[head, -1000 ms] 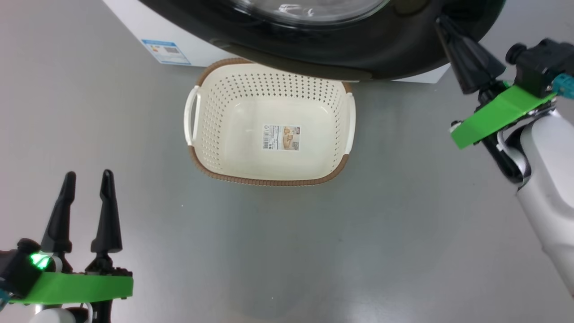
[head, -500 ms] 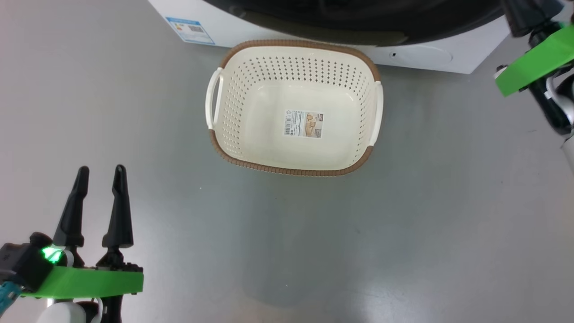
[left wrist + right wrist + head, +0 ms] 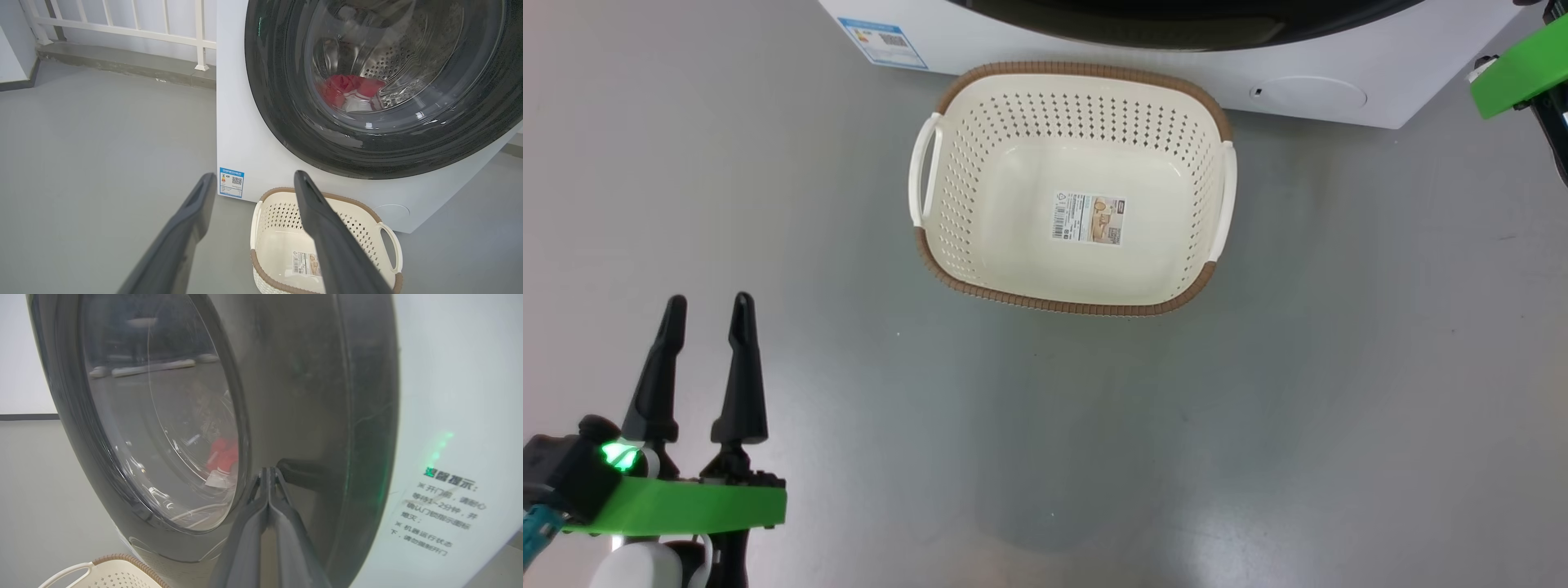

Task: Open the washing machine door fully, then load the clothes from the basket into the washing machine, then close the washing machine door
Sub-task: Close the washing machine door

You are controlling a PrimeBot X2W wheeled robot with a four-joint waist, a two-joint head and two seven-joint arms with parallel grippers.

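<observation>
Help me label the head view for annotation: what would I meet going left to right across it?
Left end effector → blue label sticker → basket → round white filter cap → green bracket on the right arm. The washing machine spans too much of the top edge to place.

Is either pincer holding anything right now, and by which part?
Nothing is held. The left pincer is open and empty; the right pincer is shut on nothing, its tips at the washing machine door.
</observation>
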